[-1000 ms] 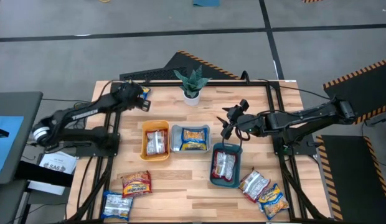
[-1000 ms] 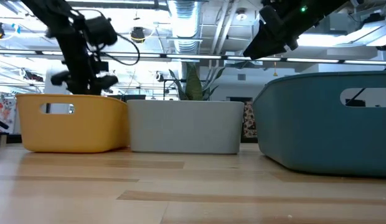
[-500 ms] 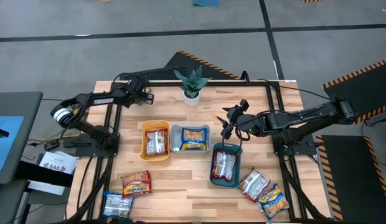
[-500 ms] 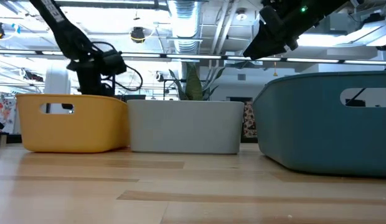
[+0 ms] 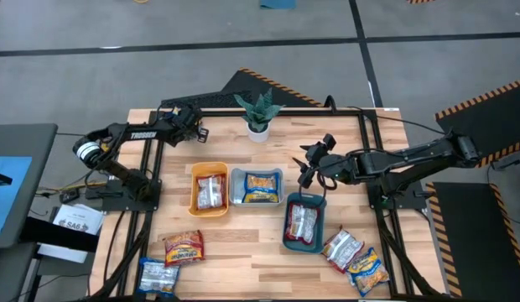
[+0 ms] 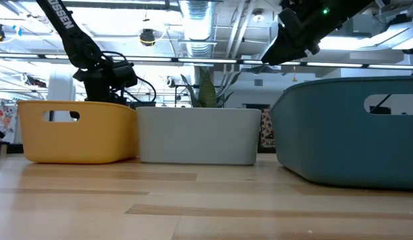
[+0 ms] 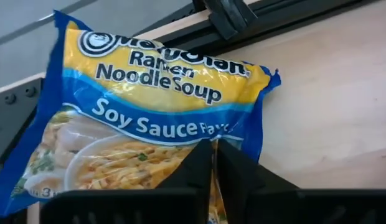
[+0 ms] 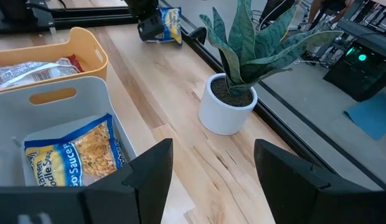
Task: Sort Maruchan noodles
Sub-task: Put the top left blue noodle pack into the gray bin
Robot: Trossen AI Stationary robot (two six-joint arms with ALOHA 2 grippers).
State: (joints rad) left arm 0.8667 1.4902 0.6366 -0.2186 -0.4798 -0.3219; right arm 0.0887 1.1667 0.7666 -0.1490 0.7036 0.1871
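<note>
I see a light wooden table (image 5: 252, 243) carrying everything. Three trays stand on it in a row: an orange tray (image 5: 209, 190), a grey tray (image 5: 256, 186) touching it, and a teal tray (image 5: 304, 222) set nearer the front edge. A potted plant (image 5: 258, 113) stands at the back edge. Loose noodle packets lie on the wood: two at the front left (image 5: 171, 261) and two at the front right (image 5: 354, 258).

Three trays hold packets: orange tray (image 5: 194, 198), grey tray (image 5: 237, 178), teal tray (image 5: 288, 239); potted plant (image 5: 258, 113) behind.
</note>
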